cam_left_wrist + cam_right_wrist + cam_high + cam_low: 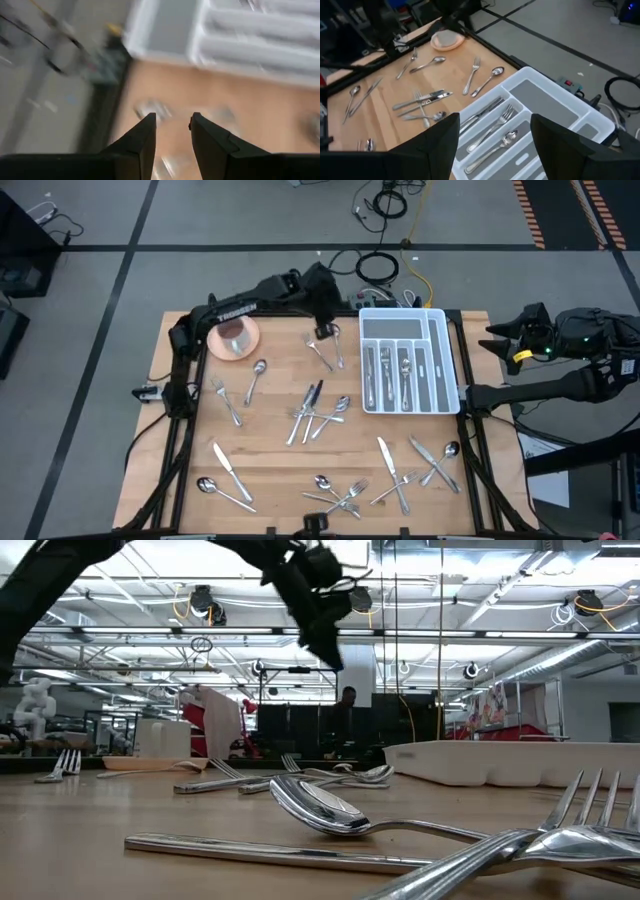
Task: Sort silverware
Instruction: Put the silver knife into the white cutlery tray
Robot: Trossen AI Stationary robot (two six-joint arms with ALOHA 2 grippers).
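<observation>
Left gripper [324, 330] hovers over the wooden table's [275, 470] far edge, just beside the white divided plastic tray [447, 360], fingers [142, 140] apart w/ nothing between; its wrist view is smeared, so the pieces below can't be told apart. Right gripper [495, 135] waits off the table's right edge, jaws wide, empty. Shiny silver metal forks, spoons & knives [318, 408] lie scattered across the table, some already in tray slots. Pink cup on saucer [234, 337] partly hidden by the left arm.

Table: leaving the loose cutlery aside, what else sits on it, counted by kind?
White tray: 1
Pink cup: 1
Saucer: 1
Total: 3
</observation>
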